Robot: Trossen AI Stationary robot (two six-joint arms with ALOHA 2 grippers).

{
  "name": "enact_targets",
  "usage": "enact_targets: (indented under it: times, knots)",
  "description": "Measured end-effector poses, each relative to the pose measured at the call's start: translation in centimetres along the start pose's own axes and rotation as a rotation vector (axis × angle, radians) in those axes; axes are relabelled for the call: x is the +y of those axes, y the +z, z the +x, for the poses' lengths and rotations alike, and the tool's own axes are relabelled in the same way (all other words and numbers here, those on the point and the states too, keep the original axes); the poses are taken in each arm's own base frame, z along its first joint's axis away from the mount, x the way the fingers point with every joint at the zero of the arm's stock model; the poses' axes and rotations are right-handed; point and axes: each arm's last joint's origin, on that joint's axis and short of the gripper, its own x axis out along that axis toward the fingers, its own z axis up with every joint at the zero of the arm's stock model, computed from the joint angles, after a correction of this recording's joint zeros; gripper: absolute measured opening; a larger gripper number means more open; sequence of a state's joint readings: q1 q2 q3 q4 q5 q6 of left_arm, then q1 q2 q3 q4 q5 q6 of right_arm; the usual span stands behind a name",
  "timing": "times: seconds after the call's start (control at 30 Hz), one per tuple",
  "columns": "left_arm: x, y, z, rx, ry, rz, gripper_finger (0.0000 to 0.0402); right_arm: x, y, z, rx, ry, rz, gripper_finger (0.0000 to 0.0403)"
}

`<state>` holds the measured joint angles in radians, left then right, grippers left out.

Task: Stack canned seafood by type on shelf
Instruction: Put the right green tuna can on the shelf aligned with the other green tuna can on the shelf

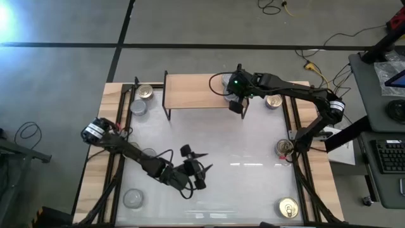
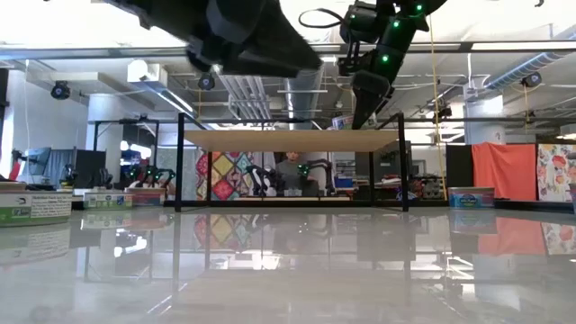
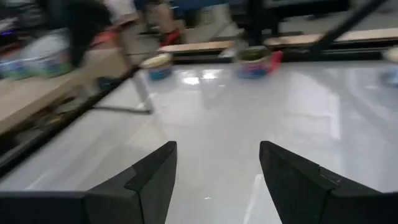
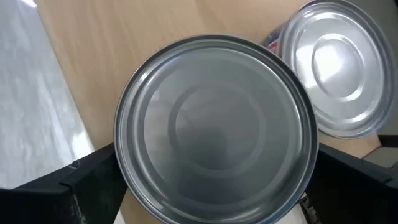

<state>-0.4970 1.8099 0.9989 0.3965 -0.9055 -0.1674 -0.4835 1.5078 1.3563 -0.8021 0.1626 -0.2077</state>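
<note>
Between right hand fingers, silver tin — on shelf

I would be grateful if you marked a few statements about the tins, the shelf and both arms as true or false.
1. The left end effector hangs open over the glossy white tabletop with nothing between its fingers. True.
2. The right end effector is at the left end of the small light wooden shelf. False: it is at the right end.
3. A round silver-lidded tin sits between the right end effector's fingers, beside a second silver-lidded tin. True.
4. The gold-lidded round tin at the table's near right corner stands on the shelf. False: it is on the table, far from the shelf.
</note>
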Motion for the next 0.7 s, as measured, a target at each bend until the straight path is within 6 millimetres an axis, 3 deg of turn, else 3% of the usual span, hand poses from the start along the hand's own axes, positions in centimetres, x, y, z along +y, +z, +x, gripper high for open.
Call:
enact_targets:
  times: [0.2,0.47,0.7]
  knots:
    - [1.6,1.8,1.0,-0.045,-0.025,0.065,0.0196,0.1,0.0,0.0,-0.008,0.035,-0.002,0.0400]
    - [7.5,3.9,3.1,0.036,0.075,0.036,0.0183,0.1,0.0,0.0,-0.008,0.039,-0.012,0.0400]
    - [12.2,6.3,4.9,-0.056,0.074,-0.128,0.0165,0.1,0.1,0.0,-0.013,0.037,-0.012,0.0400]
